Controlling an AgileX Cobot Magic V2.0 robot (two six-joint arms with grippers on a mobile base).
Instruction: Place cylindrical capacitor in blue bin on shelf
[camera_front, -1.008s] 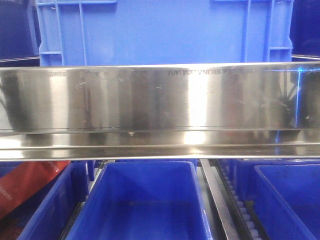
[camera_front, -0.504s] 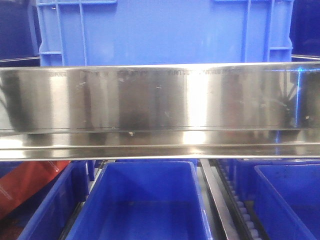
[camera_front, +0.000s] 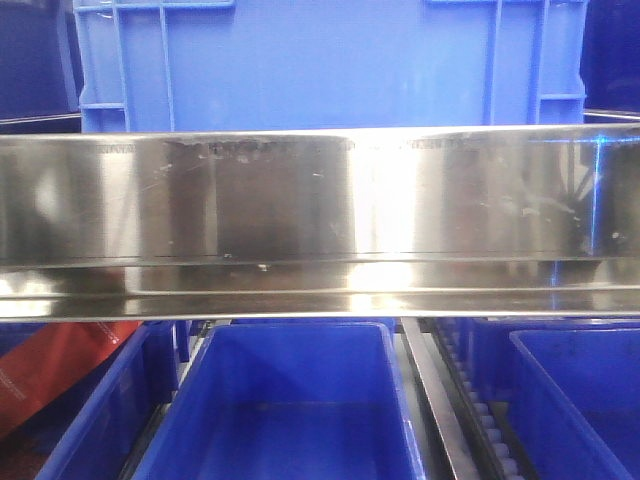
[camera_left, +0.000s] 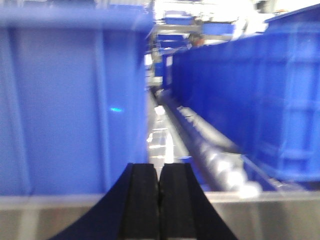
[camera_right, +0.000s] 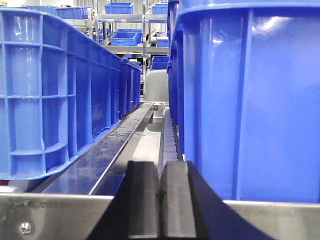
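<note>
Both grippers, left (camera_left: 159, 200) and right (camera_right: 160, 200), clenched on nothing visible and aimed down the shelf's (camera_front: 320, 200) roller lanes between blue bins (camera_front: 290, 400); capacitor nowhere seen, presumably awaiting pickup elsewhere.

Shelf with wide, shiny, scratched stainless-steel front rail (camera_front: 320, 215), horizontal; open rectangular blue plastic bin (camera_front: 285, 400) below, its visible interior empty; capacitor not visible.

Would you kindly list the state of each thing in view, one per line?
Left black gripper: shut, holding nothing visible.
Right black gripper: shut, holding nothing visible.
Middle blue plastic bin below the rail: open-topped, visible part empty.
Scratched stainless-steel shelf rail: level, reflective.
Cylindrical capacitor: not visible.
</note>
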